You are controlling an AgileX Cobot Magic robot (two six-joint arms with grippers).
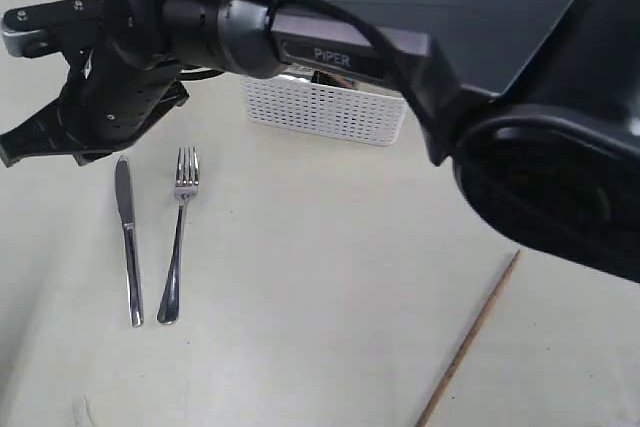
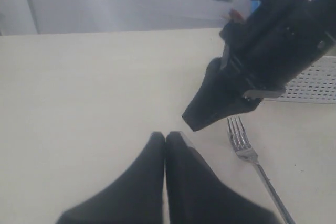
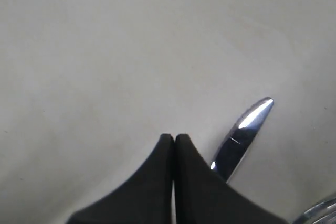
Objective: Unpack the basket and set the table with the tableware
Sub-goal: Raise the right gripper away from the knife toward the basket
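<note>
— Counting what's laid, exterior view first?
— Set side by side on the left of the table (image 1: pixel 320 297), handles near: knife (image 1: pixel 128 247) and fork (image 1: pixel 178 237). Lying well apart on the near right, one chopstick (image 1: pixel 470 337). Standing far centre, the basket (image 1: pixel 325 107), largely masked by the right arm (image 1: pixel 400 37) reaching across to the left. Judged early going: no spoon, bowl, cup, plate or second chopstick on show outside it.
— Room to work?
— Plenty. Bare tabletop between fork and chopstick, more to the left of the knife.
— Left wrist view?
— Clenched on nothing, the left gripper (image 2: pixel 165 141), hovering over bare table. Close ahead, the right gripper (image 2: pixel 195 119), likewise pinched together, tip just beside the fork's tines, basket wall beyond. Far table edge meeting a grey backdrop, well clear of both.
— Right wrist view?
— Confirming it: fingers (image 3: pixel 184 177) pressed together, empty, knife tip lying free just beside them. Worth lifting straight up before heading for the basket, sparing the laid cutlery.
</note>
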